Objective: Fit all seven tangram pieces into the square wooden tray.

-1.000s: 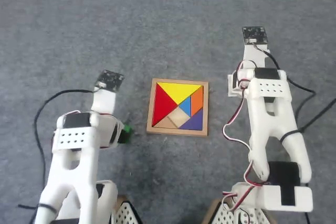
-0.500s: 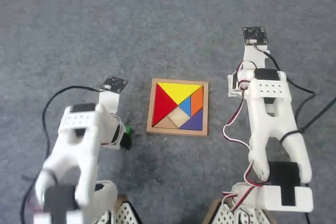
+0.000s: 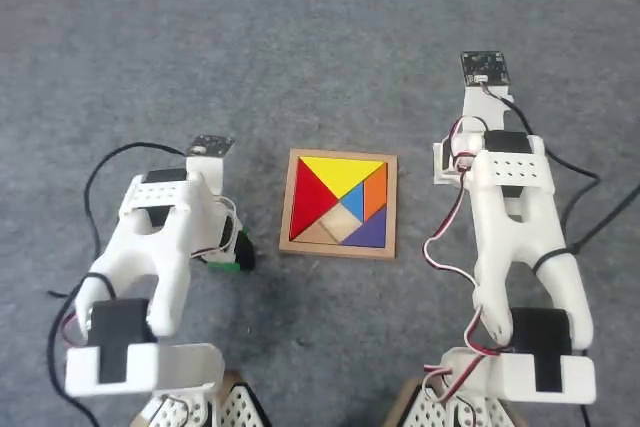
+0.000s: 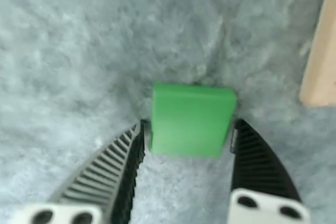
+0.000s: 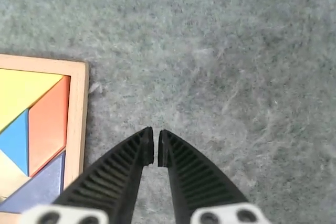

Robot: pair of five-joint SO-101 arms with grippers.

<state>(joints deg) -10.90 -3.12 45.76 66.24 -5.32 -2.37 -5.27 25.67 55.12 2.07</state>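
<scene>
On the carpet (image 3: 150, 67) just beside the tray (image 3: 340, 250): green piece (image 4: 191, 119) between the left gripper's open fingers, right gripper (image 5: 156, 145) closed on nothing off the tray's other side; liable to catch the rim or ride up on the fitted pieces (image 3: 318, 202) if lowered tilted

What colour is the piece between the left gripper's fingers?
Green. The tangram piece shows best in the left wrist view.

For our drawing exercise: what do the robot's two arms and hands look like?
The left arm and right arm are white plastic with black motor blocks; red, white and black wires run along them. The left hand and right hand have black ribbed fingers.
</scene>
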